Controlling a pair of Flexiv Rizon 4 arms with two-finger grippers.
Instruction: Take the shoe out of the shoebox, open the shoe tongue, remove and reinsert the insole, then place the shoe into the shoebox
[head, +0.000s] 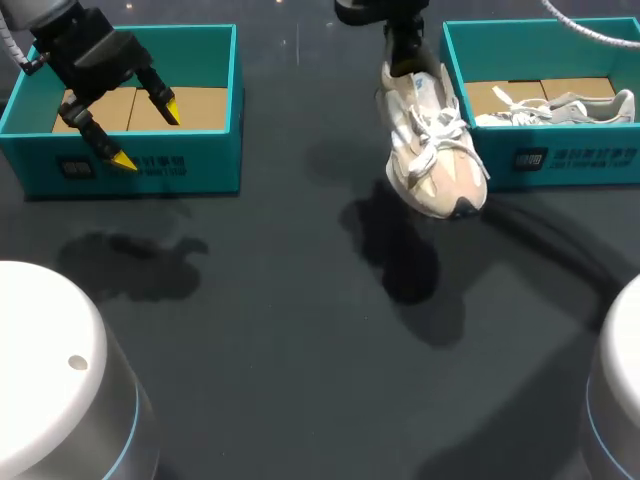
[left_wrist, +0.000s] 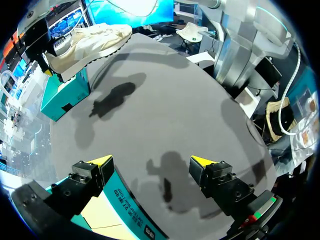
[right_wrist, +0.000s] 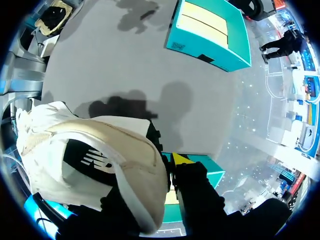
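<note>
Our right gripper is clamped on the heel of the shoe, which juts out ahead of it above the table beside the shoebox; light and soft-sided, it likely holds best by that stiffer heel, while our left gripper hangs spread and empty.

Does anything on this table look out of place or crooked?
Nothing is spilled or damaged. One odd thing: the beige sneaker hangs tilted, toe down, beside the right shoebox, held at its heel by the right gripper. A second sneaker lies on its side inside that box.
</note>
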